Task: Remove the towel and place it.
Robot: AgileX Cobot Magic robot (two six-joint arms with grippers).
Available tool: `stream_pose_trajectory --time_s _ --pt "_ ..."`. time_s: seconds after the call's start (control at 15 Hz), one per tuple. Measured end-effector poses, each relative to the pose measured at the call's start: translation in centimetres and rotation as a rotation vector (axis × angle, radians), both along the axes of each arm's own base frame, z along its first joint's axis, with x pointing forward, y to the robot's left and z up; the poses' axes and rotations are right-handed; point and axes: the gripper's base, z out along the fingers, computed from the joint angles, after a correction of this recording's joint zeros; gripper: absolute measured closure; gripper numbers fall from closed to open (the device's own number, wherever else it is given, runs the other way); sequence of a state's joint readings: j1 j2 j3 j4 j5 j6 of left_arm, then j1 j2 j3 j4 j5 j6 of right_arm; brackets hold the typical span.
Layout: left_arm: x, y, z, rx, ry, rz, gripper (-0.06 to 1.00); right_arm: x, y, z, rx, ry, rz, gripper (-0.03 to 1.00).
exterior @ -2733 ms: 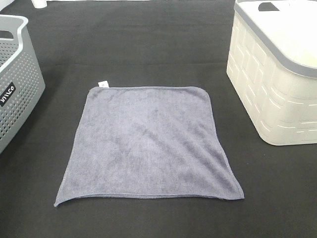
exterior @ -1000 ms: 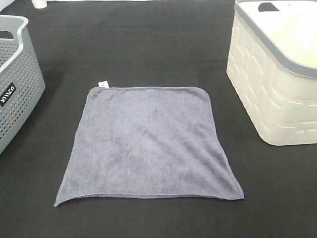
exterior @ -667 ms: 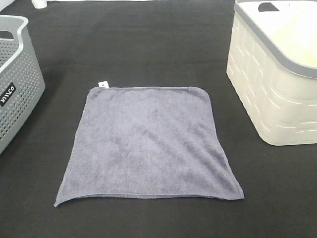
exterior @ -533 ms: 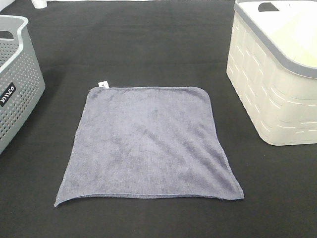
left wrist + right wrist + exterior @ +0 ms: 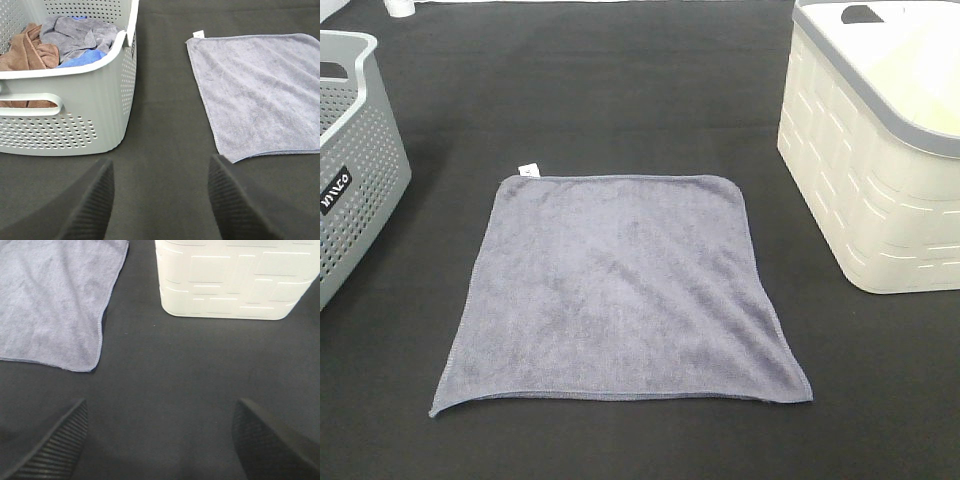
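Observation:
The slate-grey towel (image 5: 620, 290) lies spread flat on the black table covering, with a small white tag (image 5: 528, 170) at its far left corner. It also shows in the left wrist view (image 5: 260, 90) and the right wrist view (image 5: 55, 300). Neither gripper shows in the exterior high view. My left gripper (image 5: 160, 200) is open and empty above the black covering, between the grey basket and the towel's near left corner. My right gripper (image 5: 160, 440) is open and empty above the covering, off the towel's near right corner.
A grey perforated basket (image 5: 350, 170) stands at the left; the left wrist view shows its wall (image 5: 75, 115), with brown, grey and blue cloths inside. A cream basket with a grey rim (image 5: 870, 170) stands at the right and shows in the right wrist view (image 5: 230, 280).

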State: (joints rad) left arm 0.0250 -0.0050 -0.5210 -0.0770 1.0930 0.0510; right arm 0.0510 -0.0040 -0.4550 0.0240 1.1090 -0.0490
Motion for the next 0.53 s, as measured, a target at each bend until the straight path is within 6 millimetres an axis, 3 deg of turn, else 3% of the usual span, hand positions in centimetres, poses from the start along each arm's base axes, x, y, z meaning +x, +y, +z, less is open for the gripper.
stream_pose_trajectory --time_s 0.53 --pt "0.00 0.00 0.00 -0.001 0.000 -0.001 0.41 0.00 0.00 0.00 0.000 0.000 0.000 0.20"
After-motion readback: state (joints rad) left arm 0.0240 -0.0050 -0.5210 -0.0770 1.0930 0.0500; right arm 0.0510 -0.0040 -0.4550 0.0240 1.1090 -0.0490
